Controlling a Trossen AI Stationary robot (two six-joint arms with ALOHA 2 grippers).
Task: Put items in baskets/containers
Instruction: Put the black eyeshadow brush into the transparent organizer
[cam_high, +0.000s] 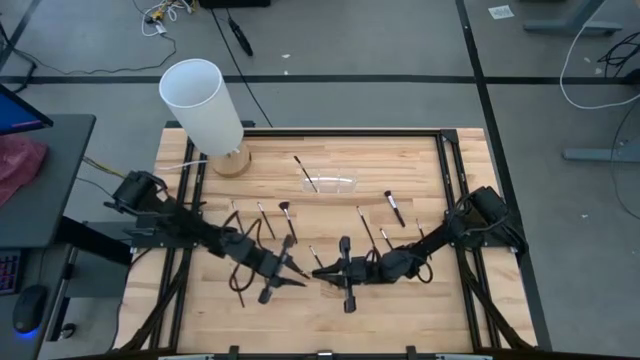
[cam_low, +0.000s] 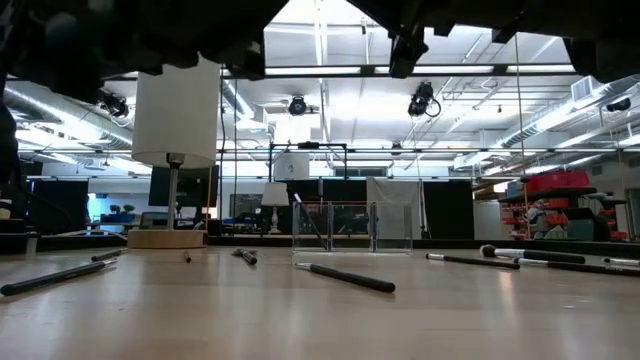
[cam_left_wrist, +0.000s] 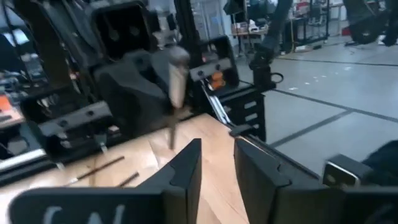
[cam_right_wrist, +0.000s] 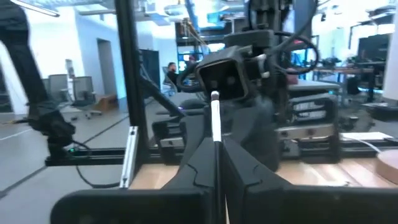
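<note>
Table (cam_high: 420, 310): you have a pale wooden top in a dark frame, with both arms reaching in toward its near middle.
White cylinder (cam_high: 203, 103): it stands on a wooden base at your far left corner, tilted in the high view.
Left arm: it runs in from your left edge, and its left gripper (cam_high: 298, 272) is held high over the near middle, tip to tip with the other one.
Left gripper state: your left wrist view shows the two fingers (cam_left_wrist: 186, 171) standing apart with bare wood between them, gripping nothing.
Right arm: it comes in from your right edge, and its right gripper (cam_high: 320, 271) points at the left one.
Right gripper state: the fingers are clamped on a brush (cam_right_wrist: 215, 124), whose pale stem rises straight between them in your right wrist view.
Clear holder (cam_high: 330, 184): it lies at the far middle, well apart from both grippers, and one brush (cam_high: 305, 173) leans in it, though how deep it sits is hard to tell.
Loose brushes (cam_high: 394, 207): you still have several scattered on the wood between the holder and the grippers, one of them (cam_low: 345, 276) lying flat close to the low camera.
</note>
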